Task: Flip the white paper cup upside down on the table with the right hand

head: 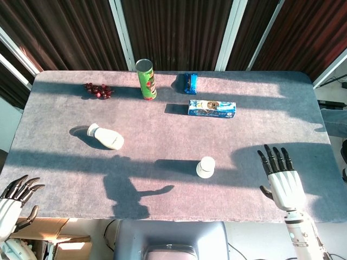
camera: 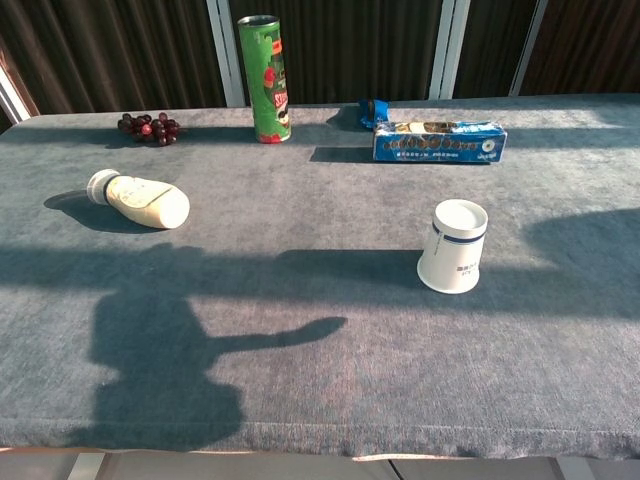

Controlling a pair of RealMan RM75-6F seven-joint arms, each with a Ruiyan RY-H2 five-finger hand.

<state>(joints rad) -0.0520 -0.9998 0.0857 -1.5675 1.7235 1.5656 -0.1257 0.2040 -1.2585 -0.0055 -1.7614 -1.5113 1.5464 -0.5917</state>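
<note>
white paper cup — upside down on table — blue ring

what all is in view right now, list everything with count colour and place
paper cup: 1, white with a dark band, standing wide end down on the table, near front, right of centre
chip can: 1, green, upright at the back, left of centre
grapes: 1 bunch, dark red, back left
bottle: 1, cream white, lying on its side at the left
biscuit box: 1, blue, lying flat right of the can
small packet: 1, blue, at the back behind the box
table: 1, grey cloth top
left robot hand: 1, silver with black fingers, off the front left corner, holds nothing
right robot hand: 1, silver with black fingers spread, front right, apart from the cup
</note>
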